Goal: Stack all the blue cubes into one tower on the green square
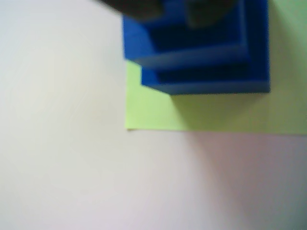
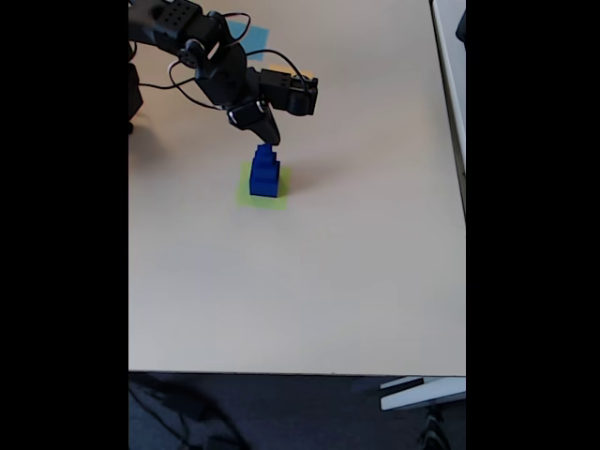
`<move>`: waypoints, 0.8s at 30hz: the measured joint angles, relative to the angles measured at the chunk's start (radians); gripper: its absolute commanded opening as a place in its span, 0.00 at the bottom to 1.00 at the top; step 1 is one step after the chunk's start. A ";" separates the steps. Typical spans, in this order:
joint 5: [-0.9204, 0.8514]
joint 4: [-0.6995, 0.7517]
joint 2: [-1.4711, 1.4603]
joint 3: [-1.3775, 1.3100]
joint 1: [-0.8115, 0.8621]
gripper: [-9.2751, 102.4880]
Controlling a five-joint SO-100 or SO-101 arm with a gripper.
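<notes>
Three dark blue cubes form a stepped tower (image 2: pixel 265 173) on the green square (image 2: pixel 244 193), largest at the bottom, the small cube (image 2: pixel 265 150) on top. In the wrist view the tower (image 1: pixel 201 60) is seen from above, standing on the green square (image 1: pixel 153 112) near its left edge. My gripper (image 2: pixel 269 141) hangs right over the top cube, its tip at or just above it. Its fingers show as dark blurs at the top of the wrist view around my gripper (image 1: pixel 175 7). Whether they hold the small cube is unclear.
A light-blue paper square (image 2: pixel 253 37) lies at the back of the table, partly behind the arm (image 2: pixel 216 66). The beige table (image 2: pixel 356 281) ends at a front edge low in the fixed view and a right edge near a white surface (image 2: pixel 450 56).
</notes>
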State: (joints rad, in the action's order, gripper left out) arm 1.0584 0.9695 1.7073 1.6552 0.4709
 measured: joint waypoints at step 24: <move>-0.009 0.009 -0.015 -0.017 0.006 0.08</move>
State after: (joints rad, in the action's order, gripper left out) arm 1.0492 0.9787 1.6920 1.6383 0.4771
